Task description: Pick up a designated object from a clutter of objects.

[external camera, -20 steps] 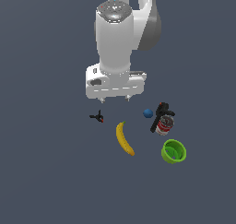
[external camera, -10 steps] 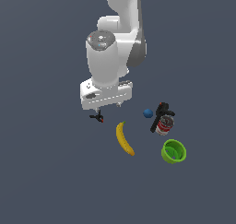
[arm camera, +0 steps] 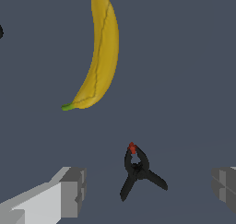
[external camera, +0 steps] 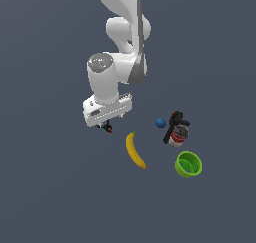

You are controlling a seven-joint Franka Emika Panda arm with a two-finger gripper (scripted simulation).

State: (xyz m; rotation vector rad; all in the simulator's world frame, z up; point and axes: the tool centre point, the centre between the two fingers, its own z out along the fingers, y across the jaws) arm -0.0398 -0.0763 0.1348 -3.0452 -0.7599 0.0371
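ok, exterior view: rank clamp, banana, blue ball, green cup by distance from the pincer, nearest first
1. Clamp: right under the pincer, partly hidden by it.
2. Banana: just off toward the exterior view's right, lower in frame.
3. Blue ball: further right, level with the pincer.
4. Green cup: farthest, lower right.

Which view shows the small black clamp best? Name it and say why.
The wrist view. There the clamp lies in full sight between the open gripper fingers, its red tip and two splayed handles clear, the banana apart from it. In the exterior view the clamp is a tiny speck, partly hidden under the gripper.
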